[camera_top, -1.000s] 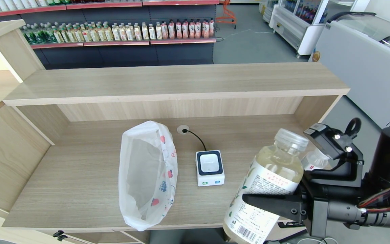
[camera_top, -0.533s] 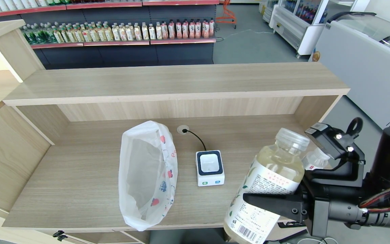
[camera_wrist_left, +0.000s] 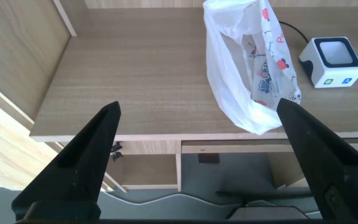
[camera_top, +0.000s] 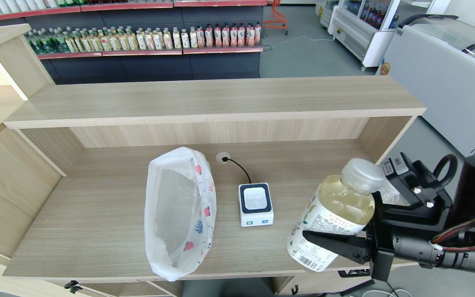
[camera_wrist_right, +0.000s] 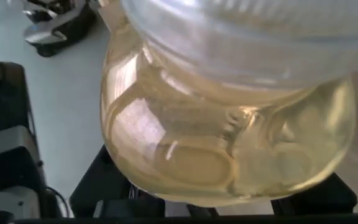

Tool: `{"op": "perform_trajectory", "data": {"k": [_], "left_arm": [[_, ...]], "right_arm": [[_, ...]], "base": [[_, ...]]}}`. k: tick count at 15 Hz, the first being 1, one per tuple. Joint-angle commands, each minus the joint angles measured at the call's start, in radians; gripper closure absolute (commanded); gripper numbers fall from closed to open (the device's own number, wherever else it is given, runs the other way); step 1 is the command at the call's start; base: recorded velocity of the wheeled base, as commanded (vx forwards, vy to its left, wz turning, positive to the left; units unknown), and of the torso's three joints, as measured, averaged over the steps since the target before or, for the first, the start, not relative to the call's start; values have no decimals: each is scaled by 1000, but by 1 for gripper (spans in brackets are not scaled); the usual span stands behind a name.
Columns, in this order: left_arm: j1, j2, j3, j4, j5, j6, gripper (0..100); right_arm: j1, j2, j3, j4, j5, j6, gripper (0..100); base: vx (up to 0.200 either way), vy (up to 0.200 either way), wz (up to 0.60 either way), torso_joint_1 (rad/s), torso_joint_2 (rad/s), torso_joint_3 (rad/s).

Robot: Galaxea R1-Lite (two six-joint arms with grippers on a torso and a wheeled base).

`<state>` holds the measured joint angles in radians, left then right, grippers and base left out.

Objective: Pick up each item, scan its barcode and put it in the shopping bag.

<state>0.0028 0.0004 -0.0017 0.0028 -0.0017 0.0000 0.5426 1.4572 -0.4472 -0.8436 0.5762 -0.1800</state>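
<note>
Tilted bottle (camera_top: 338, 206) is clamped in the right gripper (camera_top: 335, 232) near the scanner (camera_top: 255, 204); left gripper (camera_wrist_left: 199, 109) is spread wide apart.

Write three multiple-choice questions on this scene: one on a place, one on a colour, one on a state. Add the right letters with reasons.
1. Where is the scanner?
A. on the upper ledge
B. between the bag and the bottle
C. inside the bag

2. What colour is the drink in the bottle?
A. pale yellow
B. red
C. blue

3. How is the left gripper?
A. shut on the bag
B. shut on the scanner
C. open, holding nothing

Answers:
1 B: bag on one side, bottle on the other.
2 A: seen through the clear wall.
3 C: fingers apart, nothing between.
</note>
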Motion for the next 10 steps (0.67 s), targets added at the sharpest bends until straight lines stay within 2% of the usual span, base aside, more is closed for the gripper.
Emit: {"op": "perform_trajectory", "data": {"k": [1, 3, 5, 8, 10], "left_arm": [[0, 0, 0, 0, 0, 0, 0], [0, 0, 0, 0, 0, 0, 0], [0, 0, 0, 0, 0, 0, 0], [0, 0, 0, 0, 0, 0, 0], [0, 0, 0, 0, 0, 0, 0]], "right_arm": [[-181, 57, 7, -5, -62, -366, 100], [-288, 49, -14, -8, -65, -635, 100], [-320, 51, -19, -11, -76, -796, 100], [-314, 52, -11, -84, -170, -983, 100], [-262, 57, -5, -143, -193, -1017, 100]], "base": [[0, 0, 0, 0, 0, 0], [0, 0, 0, 0, 0, 0], [0, 0, 0, 0, 0, 0], [0, 0, 0, 0, 0, 0], [0, 0, 0, 0, 0, 0]]}}
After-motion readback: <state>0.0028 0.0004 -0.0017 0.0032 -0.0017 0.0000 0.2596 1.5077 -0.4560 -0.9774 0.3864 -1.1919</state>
